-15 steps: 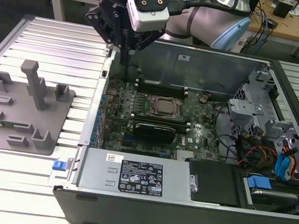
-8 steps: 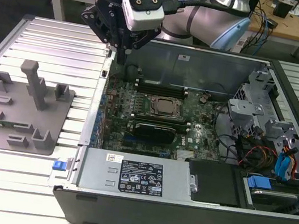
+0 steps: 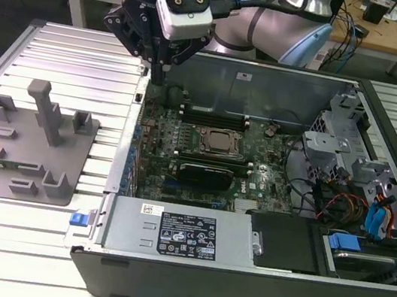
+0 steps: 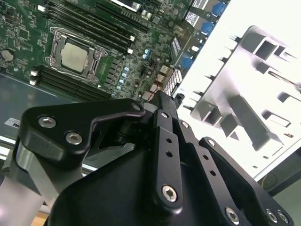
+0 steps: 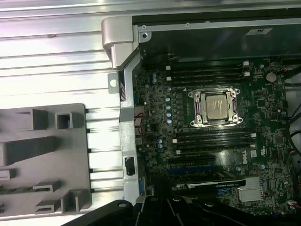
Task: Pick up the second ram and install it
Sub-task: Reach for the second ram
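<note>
My gripper (image 3: 159,75) hangs over the back corner of the open computer case, on the exterior view's left, just above the motherboard's (image 3: 184,142) edge. Its fingers (image 4: 165,136) run close together to one tip, and I see nothing between them. The second ram looks like the thin green strip (image 5: 16,189) lying in a slot of the grey fixture plate (image 3: 25,158), outside the case and well away from the gripper. The long black memory slots (image 5: 211,139) lie on both sides of the CPU socket (image 5: 216,107).
The case's metal side wall (image 5: 127,117) stands between the fixture and the motherboard. An upright grey post (image 3: 46,111) rises from the fixture. A power supply (image 3: 180,233) sits at the case's front. Drive bays and cables (image 3: 352,189) fill the exterior view's right side.
</note>
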{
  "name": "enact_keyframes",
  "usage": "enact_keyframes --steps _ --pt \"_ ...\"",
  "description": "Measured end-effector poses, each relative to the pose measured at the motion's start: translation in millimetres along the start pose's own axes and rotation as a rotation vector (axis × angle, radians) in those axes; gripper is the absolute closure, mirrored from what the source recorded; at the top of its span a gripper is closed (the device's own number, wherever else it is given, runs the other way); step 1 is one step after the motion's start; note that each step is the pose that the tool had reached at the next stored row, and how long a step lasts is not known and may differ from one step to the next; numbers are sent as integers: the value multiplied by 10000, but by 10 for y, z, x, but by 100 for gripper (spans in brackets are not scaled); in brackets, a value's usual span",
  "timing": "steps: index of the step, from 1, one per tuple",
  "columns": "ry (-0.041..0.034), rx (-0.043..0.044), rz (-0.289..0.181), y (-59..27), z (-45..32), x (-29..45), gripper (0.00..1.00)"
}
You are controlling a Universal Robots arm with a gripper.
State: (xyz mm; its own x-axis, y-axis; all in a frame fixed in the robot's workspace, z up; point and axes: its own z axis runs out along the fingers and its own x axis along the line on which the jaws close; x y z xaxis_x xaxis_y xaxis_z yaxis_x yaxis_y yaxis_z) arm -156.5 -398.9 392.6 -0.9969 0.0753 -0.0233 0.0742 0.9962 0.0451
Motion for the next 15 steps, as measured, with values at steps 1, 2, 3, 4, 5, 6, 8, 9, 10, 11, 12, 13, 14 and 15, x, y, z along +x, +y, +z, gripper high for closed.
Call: enact_keyframes --steps 1,2,3,4,5,6,8,9,10,11,12,13,14,15 --pt "0 1 0 -1 -1 15 92" --pt "0 0 0 -2 -1 30 92" --pt "0 0 0 -3 -1 40 92" --pt "0 -1 0 -3 -1 47 92" --pt "0 0 0 -4 -1 58 92" --pt "0 0 0 -5 -2 72 92" --pt "0 0 0 -7 -2 103 92" --pt "0 0 0 -9 -3 119 92" --pt "0 0 -1 -10 -3 138 92" --pt "0 -1 0 -11 -3 153 92" --pt "-1 0 0 -11 -4 160 92" --pt "0 0 0 -12 -4 166 92" --pt "0 0 0 -13 -4 172 92" --pt "0 0 -1 -14 -4 181 92"
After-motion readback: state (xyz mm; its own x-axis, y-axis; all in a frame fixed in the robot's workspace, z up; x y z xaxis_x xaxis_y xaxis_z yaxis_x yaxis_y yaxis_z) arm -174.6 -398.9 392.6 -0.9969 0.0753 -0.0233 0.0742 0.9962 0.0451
